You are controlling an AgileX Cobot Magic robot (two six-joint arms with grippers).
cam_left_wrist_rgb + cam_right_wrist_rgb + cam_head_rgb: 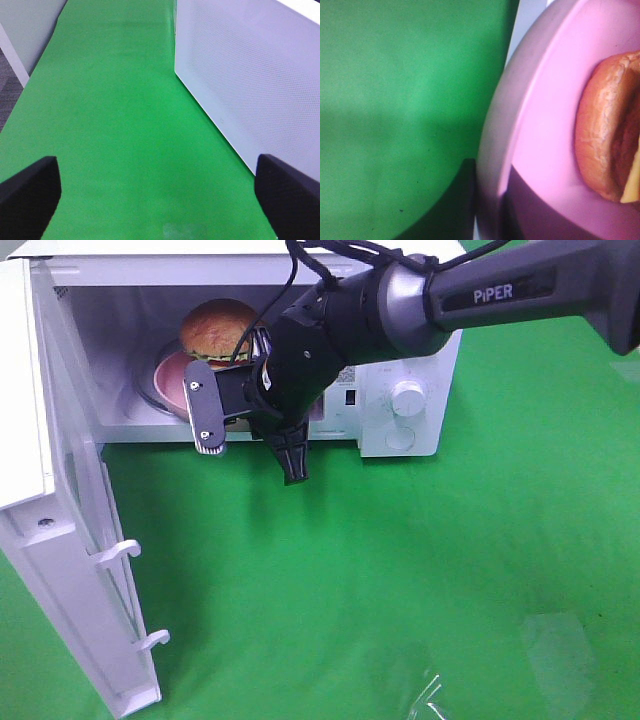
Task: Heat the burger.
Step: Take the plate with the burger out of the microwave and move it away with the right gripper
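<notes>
— Burger [217,328]?
— Inside the microwave [400,390], on the pink plate [170,375], toward the left of the cavity. Upright: glossy bun on top, lettuce frill just showing beneath, flat side down. Round, so no long axis to name; stack axis vertical.
— Plate?
— Half in, near rim at the cavity's front opening. Seen close in the right wrist view as a pink rim [540,100] with the bun's edge [605,125] and a sliver of yellow cheese above it.
— Door [70,570]?
— Swung fully open at the left, two latch hooks sticking out along its free edge.
— Right gripper [235,405]?
— At the cavity mouth, arm reaching across from the right. Fingers visible in the high view; narrow, closed on the plate's near rim, judging by the wrist view.
— Left gripper [160,200]?
— Wide apart, holding nothing, black fingertips [30,190] at both sides over the green cloth [125,125], beside the door's dotted white panel [250,75].
— Elsewhere on the cloth?
— Crumpled clear film [430,700] near the front edge, toward the right.
</notes>
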